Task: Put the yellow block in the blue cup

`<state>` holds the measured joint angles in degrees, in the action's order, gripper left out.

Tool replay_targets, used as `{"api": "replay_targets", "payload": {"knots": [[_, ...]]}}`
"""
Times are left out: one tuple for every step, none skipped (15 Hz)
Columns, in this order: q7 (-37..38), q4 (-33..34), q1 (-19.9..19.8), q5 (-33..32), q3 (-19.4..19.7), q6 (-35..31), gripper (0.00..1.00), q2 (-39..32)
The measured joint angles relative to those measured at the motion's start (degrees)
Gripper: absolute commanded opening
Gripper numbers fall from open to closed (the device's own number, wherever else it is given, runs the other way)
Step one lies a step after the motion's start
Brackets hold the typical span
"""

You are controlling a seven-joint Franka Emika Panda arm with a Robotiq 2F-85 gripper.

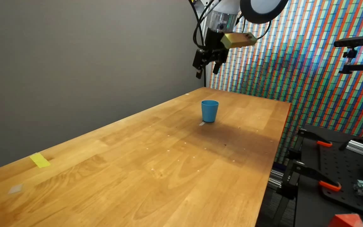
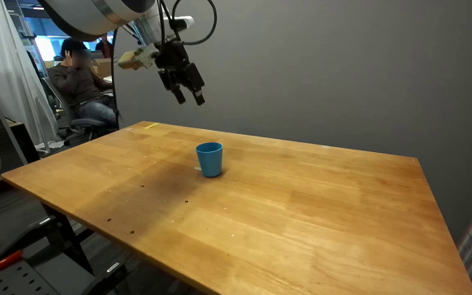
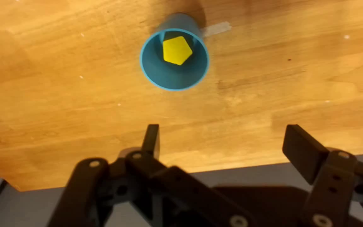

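The blue cup (image 1: 210, 112) stands upright on the wooden table in both exterior views (image 2: 210, 162). In the wrist view I look down into the cup (image 3: 175, 78). The yellow block (image 3: 177, 50) lies inside at its bottom, its five-sided top face showing. The cup walls hide the block in both exterior views. My gripper (image 3: 221, 138) is open, its fingers wide apart with nothing between them. In both exterior views the gripper (image 1: 207, 72) hangs well above the table, higher than the cup and apart from it (image 2: 191, 100).
The wooden table (image 1: 137, 176) runs along a grey wall (image 2: 322, 73). A flat yellow tape patch (image 1: 40, 160) lies near its wall-side edge. A black side stand with orange-tipped clamps (image 1: 329, 186) is beside the table. A person (image 2: 82, 84) sits in the background.
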<state>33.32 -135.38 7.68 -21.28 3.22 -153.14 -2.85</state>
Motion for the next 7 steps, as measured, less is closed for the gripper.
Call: {"api": "replay_targets", "payload": {"knots": [[-4.28, -1.17, -0.02, 3.40, -1.28, 0.37, 1.00, 2.82], [-8.72, -2.29, 0.05, 7.28, -2.77, 1.32, 1.00, 5.76], [-13.00, -3.17, 0.28, 11.33, -4.18, 2.71, 1.00, 8.60], [-17.25, -3.71, 1.77, 15.38, -4.30, 4.92, 1.00, 11.39], [-21.54, -3.97, 4.31, 19.33, -3.27, 7.90, 1.00, 14.33], [-25.51, -4.01, 6.80, 22.96, -1.84, 11.28, 1.00, 17.12], [-28.22, -4.08, 8.56, 25.18, -0.56, 13.91, 1.00, 19.58]]}}
